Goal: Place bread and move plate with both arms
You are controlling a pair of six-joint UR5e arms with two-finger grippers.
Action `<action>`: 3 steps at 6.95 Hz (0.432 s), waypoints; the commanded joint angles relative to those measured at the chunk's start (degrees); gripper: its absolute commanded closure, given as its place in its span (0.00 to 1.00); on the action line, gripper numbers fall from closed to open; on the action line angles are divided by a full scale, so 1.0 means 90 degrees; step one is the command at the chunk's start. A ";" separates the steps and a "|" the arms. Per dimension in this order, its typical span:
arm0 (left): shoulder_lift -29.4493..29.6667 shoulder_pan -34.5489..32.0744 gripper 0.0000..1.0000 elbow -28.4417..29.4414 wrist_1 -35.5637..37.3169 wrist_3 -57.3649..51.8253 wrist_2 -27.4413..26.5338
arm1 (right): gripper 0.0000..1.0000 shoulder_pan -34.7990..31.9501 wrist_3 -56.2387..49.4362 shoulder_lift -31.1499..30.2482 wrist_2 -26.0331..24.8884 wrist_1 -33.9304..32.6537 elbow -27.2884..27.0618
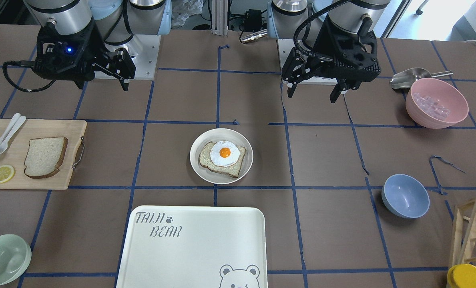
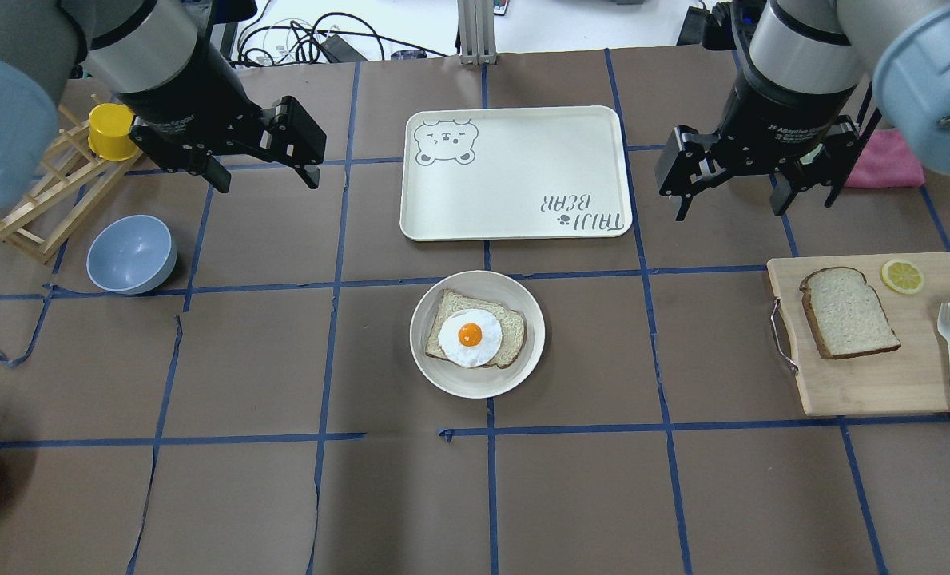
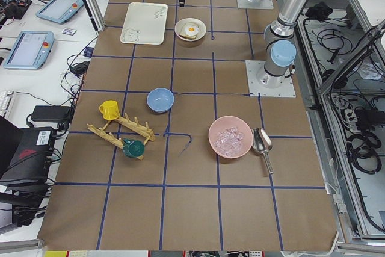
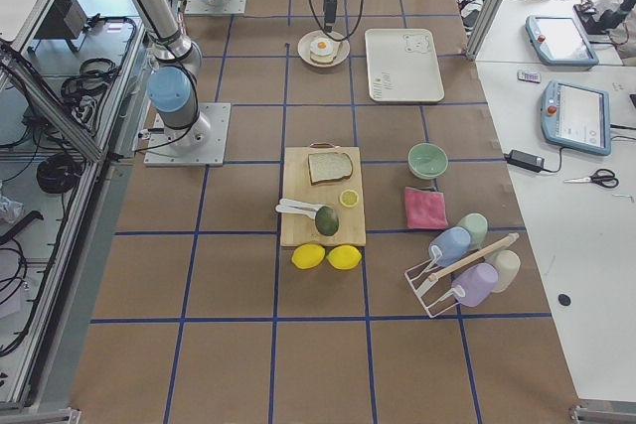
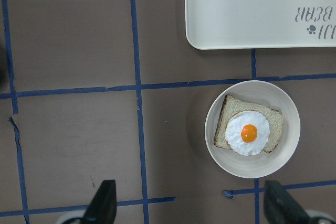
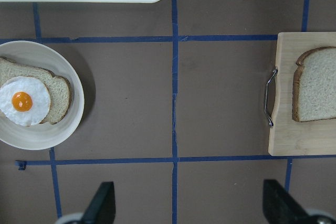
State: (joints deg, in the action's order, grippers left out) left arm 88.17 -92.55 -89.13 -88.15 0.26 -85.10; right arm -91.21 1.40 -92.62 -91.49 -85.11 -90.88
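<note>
**While the bread (image 2: 848, 312) is kept off the plate (image 2: 436, 375), nothing is gripped**

Where the plate is set on the desk (image 2: 283, 359), only a smaller slice (image 2: 514, 335) topped with a fried egg is carried on it. The bread is laid flat on a wooden board (image 2: 866, 383), well to the robot's right of the plate. The left pincer (image 2: 267, 180) is held beyond and left of the plate, fingers spread and empty. The right pincer (image 2: 728, 209) is likewise spread, beyond and right of it. A tray (image 2: 514, 192) is placed just beyond the plate.

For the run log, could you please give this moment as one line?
bread on cutting board | plate mid-table with egg toast | left gripper open, empty | right gripper open, empty
</note>
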 commanded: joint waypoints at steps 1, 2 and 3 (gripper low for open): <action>-0.0002 0.0000 0.00 0.0001 0.0000 0.0000 -0.0017 | 0.00 0.0056 -0.0058 0.0018 -0.0020 -0.0094 0.0000; -0.0002 0.0000 0.00 0.0001 0.0000 0.0000 -0.0018 | 0.00 0.0269 -0.0077 0.0047 -0.0329 -0.0124 -0.0010; 0.0008 0.0000 0.00 0.0001 0.0000 0.0000 0.0002 | 0.00 0.0571 -0.0116 0.0047 -0.0381 -0.0018 -0.0019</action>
State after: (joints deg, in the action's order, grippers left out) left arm 88.16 -92.55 -89.12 -88.15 0.26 -85.19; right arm -88.76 0.70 -92.30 -93.67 -85.84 -90.97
